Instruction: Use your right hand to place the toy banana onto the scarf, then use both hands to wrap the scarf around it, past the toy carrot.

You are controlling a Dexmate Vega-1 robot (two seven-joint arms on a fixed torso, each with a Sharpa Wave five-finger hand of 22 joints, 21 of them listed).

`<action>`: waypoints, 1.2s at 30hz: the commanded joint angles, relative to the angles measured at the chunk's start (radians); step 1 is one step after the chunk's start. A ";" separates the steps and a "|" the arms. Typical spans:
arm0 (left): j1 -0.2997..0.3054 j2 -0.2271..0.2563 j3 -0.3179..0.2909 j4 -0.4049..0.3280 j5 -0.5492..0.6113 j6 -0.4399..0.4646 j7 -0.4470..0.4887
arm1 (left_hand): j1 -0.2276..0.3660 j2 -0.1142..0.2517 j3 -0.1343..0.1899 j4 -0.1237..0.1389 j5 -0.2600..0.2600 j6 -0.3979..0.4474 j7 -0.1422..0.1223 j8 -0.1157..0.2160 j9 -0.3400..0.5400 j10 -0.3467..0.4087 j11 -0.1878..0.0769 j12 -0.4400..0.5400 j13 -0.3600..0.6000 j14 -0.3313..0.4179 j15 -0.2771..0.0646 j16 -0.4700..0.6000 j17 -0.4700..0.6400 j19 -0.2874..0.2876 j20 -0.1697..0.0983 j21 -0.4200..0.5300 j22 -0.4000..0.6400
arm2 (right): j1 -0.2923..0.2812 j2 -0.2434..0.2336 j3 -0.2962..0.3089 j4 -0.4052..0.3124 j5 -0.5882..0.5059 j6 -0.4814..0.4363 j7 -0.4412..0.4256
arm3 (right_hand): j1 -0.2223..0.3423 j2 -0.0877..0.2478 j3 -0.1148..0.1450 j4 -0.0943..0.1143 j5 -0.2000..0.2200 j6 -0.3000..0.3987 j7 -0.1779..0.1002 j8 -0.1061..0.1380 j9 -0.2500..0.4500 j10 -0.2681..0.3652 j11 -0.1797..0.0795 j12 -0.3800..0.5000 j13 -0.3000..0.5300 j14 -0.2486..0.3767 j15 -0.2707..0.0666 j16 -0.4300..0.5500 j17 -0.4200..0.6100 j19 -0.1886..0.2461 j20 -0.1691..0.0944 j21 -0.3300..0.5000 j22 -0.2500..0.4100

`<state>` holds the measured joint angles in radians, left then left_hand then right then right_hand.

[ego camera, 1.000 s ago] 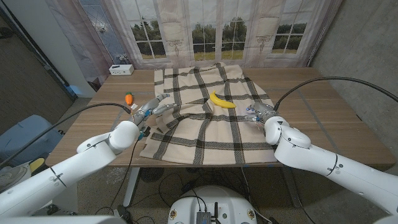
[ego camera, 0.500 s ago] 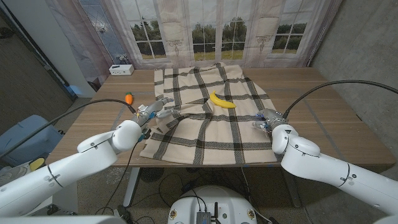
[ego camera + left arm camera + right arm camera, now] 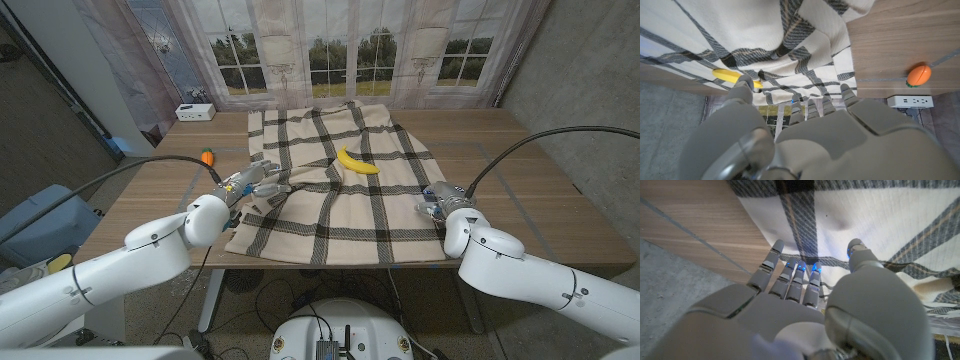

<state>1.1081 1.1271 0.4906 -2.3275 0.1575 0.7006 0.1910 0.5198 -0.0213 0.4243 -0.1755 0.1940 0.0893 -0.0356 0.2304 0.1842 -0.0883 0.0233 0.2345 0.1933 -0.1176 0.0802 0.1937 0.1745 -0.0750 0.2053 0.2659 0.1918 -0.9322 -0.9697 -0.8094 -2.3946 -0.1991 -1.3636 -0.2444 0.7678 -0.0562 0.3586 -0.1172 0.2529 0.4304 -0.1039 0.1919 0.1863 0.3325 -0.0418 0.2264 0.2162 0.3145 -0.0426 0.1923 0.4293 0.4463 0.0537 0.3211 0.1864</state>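
Wood-planked table (image 3: pixel 540 170) was seen before a curtained window backdrop, largely covered by a cream scarf with dark check lines (image 3: pixel 330 215). At its left edge the left hand (image 3: pixel 250 184) was held with fingers spread, gripping nothing; at its right edge the right hand (image 3: pixel 438 197) was likewise held open above the fabric. A small yellow toy banana (image 3: pixel 357 161) was lying on the scarf's middle, an orange toy carrot (image 3: pixel 207 157) well apart on bare wood. The cloth was judged soft and limp, best taken at its side hems.
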 commanded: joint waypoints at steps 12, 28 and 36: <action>-0.014 0.052 0.091 -0.113 0.187 0.172 -0.072 | 0.031 -0.045 -0.018 -0.001 0.021 0.010 0.002 -0.004 0.002 -0.003 0.002 -0.005 0.003 -0.009 0.003 -0.007 0.005 0.012 0.004 -0.004 0.001 | -0.309 0.263 0.165 0.082 -1.076 -0.032 0.820 | -0.049 -0.016 -0.026 0.012 0.039 -0.043 -0.007 -0.011 0.003 -0.064 0.001 -0.021 0.007 -0.063 -0.015 0.000 0.004 -0.052 0.013 -0.031 0.001; 0.007 0.054 0.063 -0.114 0.176 0.167 -0.082 | 0.047 -0.061 -0.030 0.009 0.030 0.004 0.002 -0.014 0.003 -0.011 0.004 -0.011 0.003 -0.022 -0.002 -0.010 0.005 0.011 -0.008 -0.010 0.001 | -0.418 0.446 0.283 0.203 -1.226 0.172 0.729 | 0.412 0.045 -0.050 -0.050 0.110 0.266 -0.036 0.074 0.012 0.284 -0.064 0.134 0.050 0.503 -0.193 0.408 0.237 0.299 -0.130 0.140 0.023; 0.010 0.050 0.060 -0.119 0.170 0.185 -0.084 | 0.050 -0.063 -0.035 0.016 0.034 -0.004 0.000 -0.022 0.003 -0.018 0.004 -0.014 0.003 -0.029 -0.005 -0.011 0.005 0.009 -0.011 -0.013 0.002 | -0.453 0.419 0.313 0.232 -0.975 0.322 0.341 | 0.560 0.118 -0.111 -0.033 0.022 0.690 0.013 0.170 0.031 0.668 -0.045 0.401 0.213 0.760 -0.190 0.563 0.459 0.329 -0.164 0.271 0.049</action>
<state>1.1085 1.1783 0.5637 -2.4386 0.3348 0.8634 0.1136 0.5662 -0.0759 0.3935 -0.1610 0.2233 0.0919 -0.0329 0.2105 0.1839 -0.0944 0.0286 0.2217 0.1931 -0.1374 0.0789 0.1848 0.1744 -0.0662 0.2034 0.2544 0.1908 -1.2634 -0.6345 -0.6025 -2.2446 -1.0549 -1.3530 0.4750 1.3003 0.0520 0.2590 -0.1523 0.2967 0.8594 -0.2935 0.3460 0.2161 0.6911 -0.3253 0.5801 0.3734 0.3739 -0.1286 0.7276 0.4364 0.6226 -0.1786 0.5286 0.0584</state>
